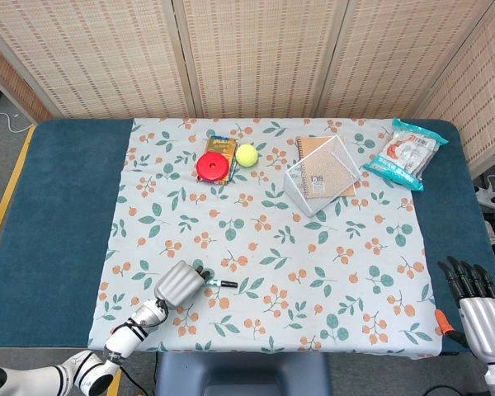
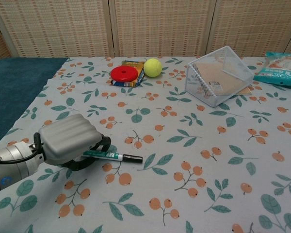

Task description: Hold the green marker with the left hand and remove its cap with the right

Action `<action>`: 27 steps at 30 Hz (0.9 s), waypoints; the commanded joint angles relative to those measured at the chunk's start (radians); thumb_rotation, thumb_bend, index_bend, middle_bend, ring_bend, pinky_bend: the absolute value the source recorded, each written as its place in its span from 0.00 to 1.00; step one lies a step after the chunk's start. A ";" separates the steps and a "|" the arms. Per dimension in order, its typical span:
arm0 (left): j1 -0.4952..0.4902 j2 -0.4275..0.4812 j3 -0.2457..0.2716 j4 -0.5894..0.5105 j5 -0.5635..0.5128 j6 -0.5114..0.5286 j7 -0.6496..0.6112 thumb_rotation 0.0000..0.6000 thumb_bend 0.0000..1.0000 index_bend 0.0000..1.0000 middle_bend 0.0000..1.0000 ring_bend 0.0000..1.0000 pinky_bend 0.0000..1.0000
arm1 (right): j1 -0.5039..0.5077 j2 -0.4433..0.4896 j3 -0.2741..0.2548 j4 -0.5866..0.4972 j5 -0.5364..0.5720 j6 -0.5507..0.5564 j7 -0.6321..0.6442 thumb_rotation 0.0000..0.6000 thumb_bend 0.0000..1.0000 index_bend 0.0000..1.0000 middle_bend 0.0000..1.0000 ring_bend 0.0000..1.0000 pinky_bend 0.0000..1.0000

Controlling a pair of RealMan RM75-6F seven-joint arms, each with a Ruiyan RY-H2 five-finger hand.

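Note:
The green marker (image 2: 108, 156) lies on the floral tablecloth (image 2: 194, 145) near the front left, its black cap (image 2: 133, 158) pointing right. My left hand (image 2: 70, 141) sits over the marker's left end with its fingers curled round the barrel. The cap end sticks out free to the right. The head view shows the same: left hand (image 1: 181, 285), marker (image 1: 217, 283), cap (image 1: 228, 284). My right hand (image 1: 477, 301) shows only in the head view. It is at the table's front right corner, far from the marker, with its fingers straight and apart and nothing in it.
At the back lie a red disc (image 1: 213, 167) on a coloured booklet (image 1: 221, 145) and a yellow ball (image 1: 247, 155). A tipped wire basket (image 1: 320, 177) rests on a notebook (image 1: 307, 148). A snack packet (image 1: 406, 153) lies back right. The small orange thing is the tip of the right hand's thumb.

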 commanded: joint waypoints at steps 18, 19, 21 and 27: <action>0.098 -0.024 -0.057 -0.279 -0.108 0.182 0.180 1.00 0.65 0.87 1.00 0.91 0.98 | 0.167 -0.185 0.089 -0.030 -0.145 -0.095 -0.075 1.00 0.27 0.21 0.00 0.00 0.00; 0.096 -0.028 -0.062 -0.305 -0.126 0.176 0.214 1.00 0.65 0.87 1.00 0.91 0.98 | 0.189 -0.194 0.099 -0.044 -0.134 -0.128 -0.099 1.00 0.27 0.22 0.00 0.00 0.00; 0.092 -0.037 -0.068 -0.354 -0.160 0.167 0.269 1.00 0.65 0.87 1.00 0.91 0.98 | 0.231 -0.211 0.117 -0.070 -0.101 -0.195 -0.133 1.00 0.27 0.23 0.00 0.00 0.00; 0.068 -0.086 -0.071 -0.440 -0.182 0.173 0.405 1.00 0.65 0.87 1.00 0.91 0.98 | 0.320 -0.247 0.141 -0.140 0.002 -0.345 -0.160 1.00 0.27 0.25 0.00 0.00 0.00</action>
